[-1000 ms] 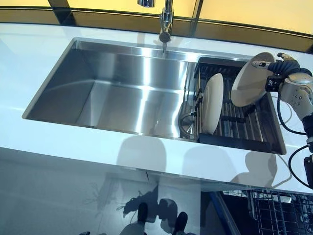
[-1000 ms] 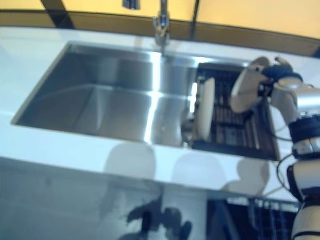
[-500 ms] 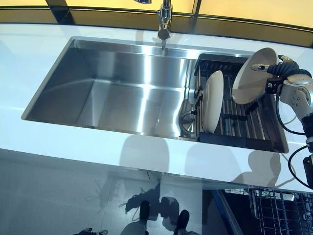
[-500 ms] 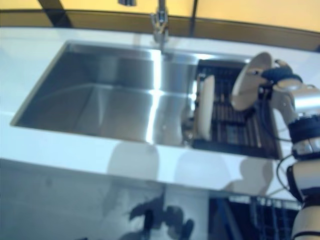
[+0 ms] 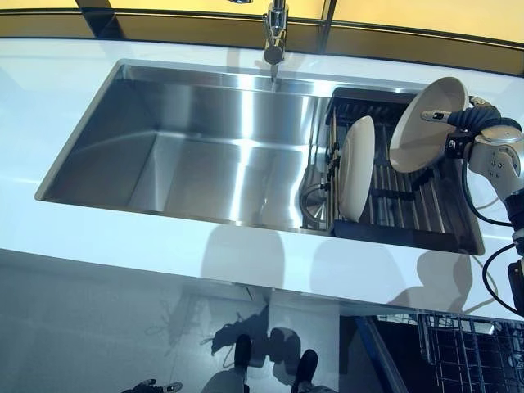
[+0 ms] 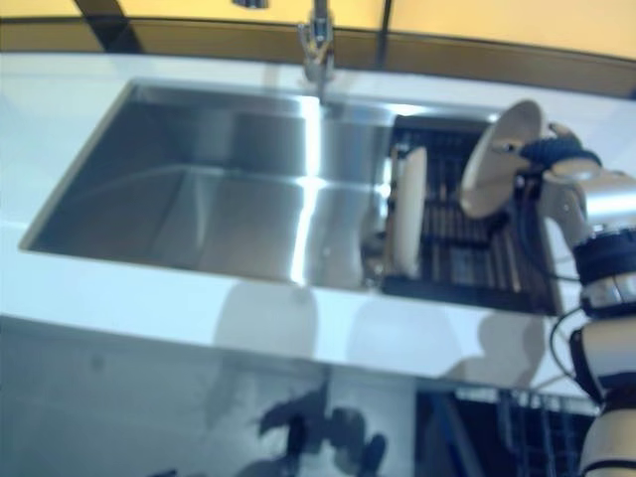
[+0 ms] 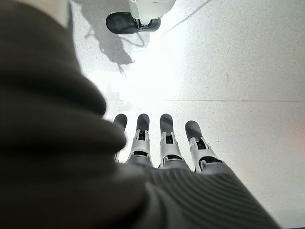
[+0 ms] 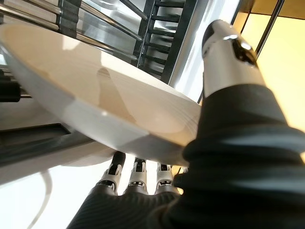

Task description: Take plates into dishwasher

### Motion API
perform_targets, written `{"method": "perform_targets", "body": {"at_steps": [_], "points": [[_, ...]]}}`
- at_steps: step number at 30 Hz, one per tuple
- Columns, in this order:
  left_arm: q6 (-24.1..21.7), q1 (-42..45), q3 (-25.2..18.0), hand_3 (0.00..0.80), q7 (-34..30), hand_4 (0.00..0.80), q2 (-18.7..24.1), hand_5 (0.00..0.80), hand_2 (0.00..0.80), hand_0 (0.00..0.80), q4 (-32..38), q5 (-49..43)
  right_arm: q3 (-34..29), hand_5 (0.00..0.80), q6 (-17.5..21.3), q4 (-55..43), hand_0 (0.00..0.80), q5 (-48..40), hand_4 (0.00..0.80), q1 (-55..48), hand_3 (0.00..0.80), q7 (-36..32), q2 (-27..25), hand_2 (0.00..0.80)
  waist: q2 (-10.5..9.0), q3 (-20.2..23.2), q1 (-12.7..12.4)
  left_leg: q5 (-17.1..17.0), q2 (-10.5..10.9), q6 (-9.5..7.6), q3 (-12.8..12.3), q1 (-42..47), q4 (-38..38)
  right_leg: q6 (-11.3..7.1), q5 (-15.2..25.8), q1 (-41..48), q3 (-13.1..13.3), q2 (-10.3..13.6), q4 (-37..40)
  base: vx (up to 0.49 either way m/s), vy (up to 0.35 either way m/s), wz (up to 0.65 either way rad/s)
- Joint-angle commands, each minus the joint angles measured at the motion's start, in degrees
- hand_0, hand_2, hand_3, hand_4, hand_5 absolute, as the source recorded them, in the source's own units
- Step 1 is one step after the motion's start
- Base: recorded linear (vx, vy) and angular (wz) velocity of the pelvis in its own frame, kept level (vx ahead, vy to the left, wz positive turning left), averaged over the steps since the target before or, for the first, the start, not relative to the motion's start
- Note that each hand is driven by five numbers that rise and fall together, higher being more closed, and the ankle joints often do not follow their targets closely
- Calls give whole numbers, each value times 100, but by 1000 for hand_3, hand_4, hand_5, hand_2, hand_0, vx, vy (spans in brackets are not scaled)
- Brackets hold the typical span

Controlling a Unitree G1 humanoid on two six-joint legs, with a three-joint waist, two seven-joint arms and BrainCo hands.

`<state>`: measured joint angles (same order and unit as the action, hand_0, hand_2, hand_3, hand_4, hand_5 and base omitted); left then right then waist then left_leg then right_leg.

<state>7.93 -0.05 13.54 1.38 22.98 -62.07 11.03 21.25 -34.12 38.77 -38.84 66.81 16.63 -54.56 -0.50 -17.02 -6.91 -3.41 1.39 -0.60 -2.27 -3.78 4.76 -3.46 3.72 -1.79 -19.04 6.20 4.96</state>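
My right hand [image 5: 471,123] pinches the rim of a cream plate [image 5: 426,123] and holds it tilted in the air above the right end of the dark drying rack [image 5: 409,205]. In the right wrist view the thumb [image 8: 228,52] lies on top of the plate [image 8: 95,95] and the fingers [image 8: 138,179] curl under it. A second cream plate [image 5: 357,168] stands upright in the rack's left end. My left hand [image 7: 162,148] hangs over the floor with straight fingers and holds nothing.
A steel sink [image 5: 196,147] lies left of the rack, with a tap [image 5: 276,33] behind it, set in a white counter [image 5: 246,254]. A wire dishwasher basket [image 5: 467,352] shows at the bottom right under the counter edge.
My right hand has barely moved the plate. The upright plate has not moved.
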Motion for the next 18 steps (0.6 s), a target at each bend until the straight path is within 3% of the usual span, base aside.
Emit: {"method": "perform_targets", "body": {"at_steps": [1,3,4,7,8,14,18], "points": [[-86,83,328,0,137,0,-19,0,0,0,-191,285,471,0,84,27,0,190,0,390,0,-26,-250,0,51,29,-39,438,-77,115,-178,-63,24,-110,-339,-12,0,-27,4,0,0,0],[-113,106,326,0,162,0,-38,0,0,0,-165,319,465,0,70,26,0,219,0,376,0,-23,-254,0,58,28,-47,433,-77,117,-169,-78,24,-107,-344,-21,-10,-25,4,0,0,0],[-108,109,325,0,155,0,-38,0,0,0,-150,325,471,147,52,35,147,244,147,382,147,-38,-258,147,61,25,-54,433,-75,116,-166,-79,24,-107,-343,-20,-17,-24,4,0,0,0],[-98,119,329,0,147,0,-54,0,0,0,-158,367,484,737,-28,69,737,458,737,370,737,-119,-261,737,63,22,-68,430,-71,118,-145,-82,24,-111,-346,-17,-42,-21,4,0,0,0],[-106,143,314,0,141,0,-62,0,0,0,-168,360,499,800,-60,92,800,540,800,376,800,-158,-286,800,59,29,-77,430,-70,119,-137,-76,24,-112,-347,-9,-52,-19,4,0,0,0],[-104,246,348,0,95,0,-67,0,0,0,-200,391,787,800,-328,306,800,1515,800,578,800,-458,-442,800,59,89,-129,421,-66,125,-116,-91,24,-135,-356,-11,-111,-11,4,0,0,0],[-140,300,396,0,88,0,-71,0,0,0,-212,404,1034,800,-418,558,800,1720,800,818,800,-740,-488,800,83,123,-174,416,-67,130,-109,-100,24,-135,-370,-9,-164,-3,4,-13,8,3]]}}
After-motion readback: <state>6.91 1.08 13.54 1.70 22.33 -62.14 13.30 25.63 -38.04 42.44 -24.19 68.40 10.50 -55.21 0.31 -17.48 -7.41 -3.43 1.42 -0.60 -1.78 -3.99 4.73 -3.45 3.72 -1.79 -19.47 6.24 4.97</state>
